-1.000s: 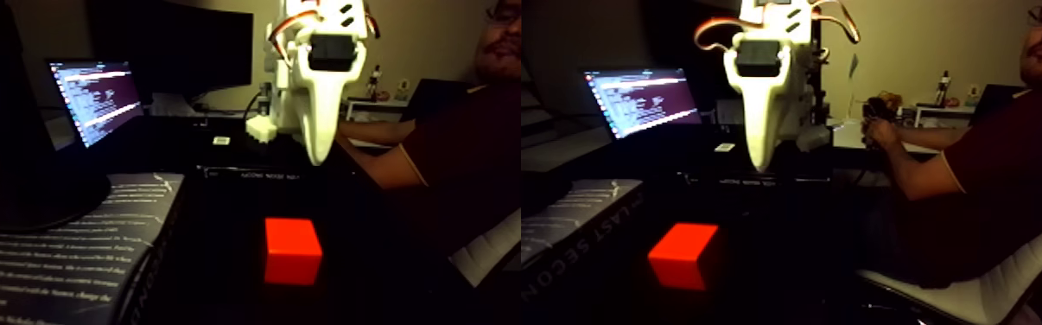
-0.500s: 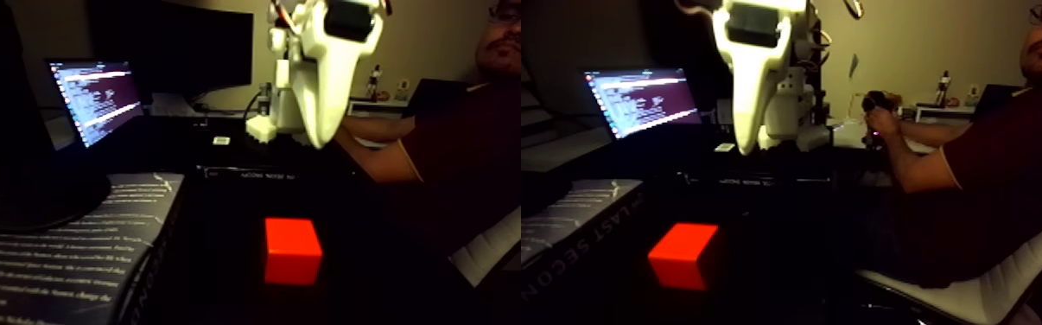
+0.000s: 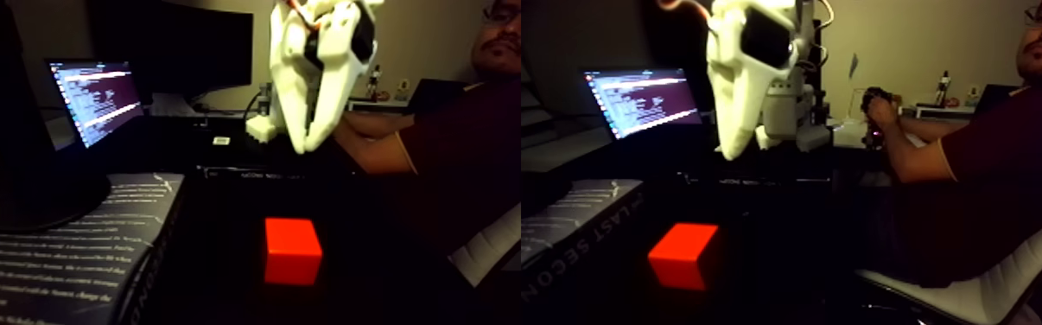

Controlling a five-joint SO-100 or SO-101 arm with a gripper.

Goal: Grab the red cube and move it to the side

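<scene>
The red cube (image 3: 293,250) is a small, plain, bright red-orange block with smooth, unmarked faces. It sits flat and upright on the dark table, one corner turned slightly toward the camera, its top face lit brighter than its front. Nothing touches it.

Light: the room was dim, with a warm yellowish glow on the far wall.
Wall: a plain beige wall (image 3: 433,39) stood at twelve o'clock.
Screens: an open laptop with a lit text screen (image 3: 96,97) sat at ten o'clock, beneath a dark flat monitor (image 3: 174,47).
Desk: a black tabletop (image 3: 217,207) carried a dark printed book (image 3: 53,251) at eight o'clock.
Seat: a white chair (image 3: 990,289) stood at four o'clock.
</scene>
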